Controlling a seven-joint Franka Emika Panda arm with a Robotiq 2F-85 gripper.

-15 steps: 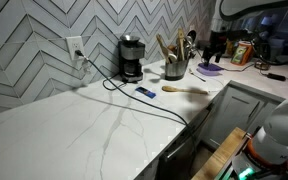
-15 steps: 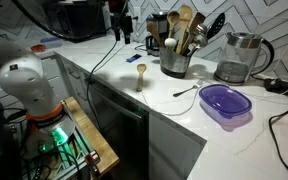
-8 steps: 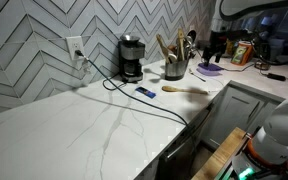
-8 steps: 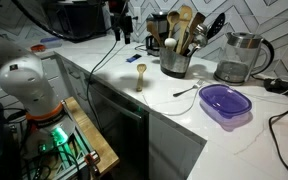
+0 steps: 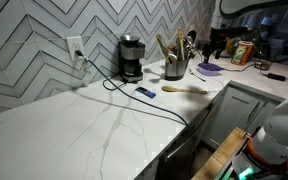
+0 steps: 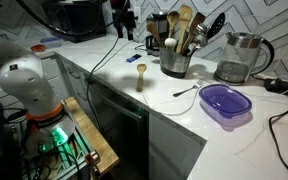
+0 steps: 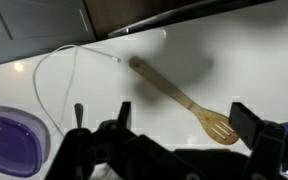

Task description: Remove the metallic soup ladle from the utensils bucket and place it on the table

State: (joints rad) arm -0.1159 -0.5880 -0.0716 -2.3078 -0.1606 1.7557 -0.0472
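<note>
The grey metal utensils bucket (image 5: 175, 70) stands on the white marble-look table (image 5: 94, 125), right of the black coffee maker. It holds wooden spoons and dark utensils; it also shows in an exterior view (image 6: 174, 63). I can pick out the metallic soup ladle among them. My gripper (image 5: 216, 48) hangs above the counter beyond the bucket and also shows in an exterior view (image 6: 121, 22). In the wrist view the gripper (image 7: 164, 122) is open and empty, its fingers wide apart above a wooden slotted spatula (image 7: 179, 100) lying flat.
A black coffee maker (image 5: 131, 58) with its cable, a small blue item (image 5: 145, 92) and the spatula (image 5: 184, 90) are on the counter. A purple bowl (image 6: 225, 102), a kettle (image 6: 239, 58) and a thin silvery curved thing (image 6: 186, 90) lie near the bucket.
</note>
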